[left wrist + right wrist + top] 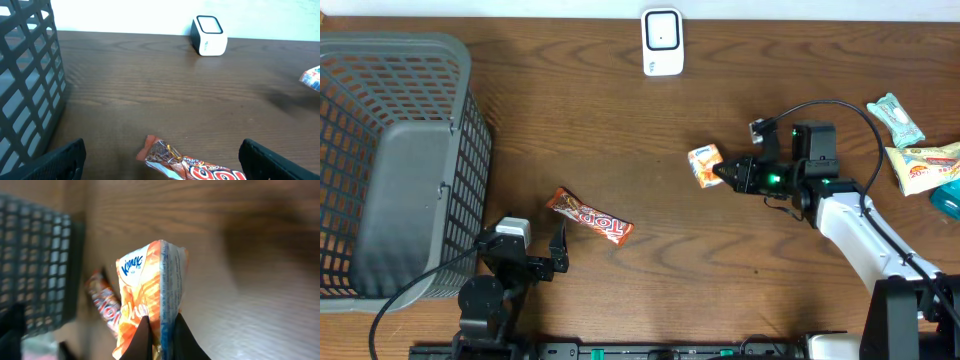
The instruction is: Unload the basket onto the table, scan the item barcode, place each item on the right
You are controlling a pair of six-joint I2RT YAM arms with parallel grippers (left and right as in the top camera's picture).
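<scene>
Orange packet (144, 287) pinched between right fingers (142, 342).

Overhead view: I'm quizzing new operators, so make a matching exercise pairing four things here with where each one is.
1 scanner
2 basket
3 chocolate bar
4 tissue pack

A gripped by the right hand
B far edge of the table
C table's left side
D lying flat before the open left hand

Pairs: 1-B, 2-C, 3-D, 4-A

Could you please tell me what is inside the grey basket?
Overhead, the basket shows only its bare grey floor, no items. Its left edge lies out of frame, so that strip is unseen.
</scene>
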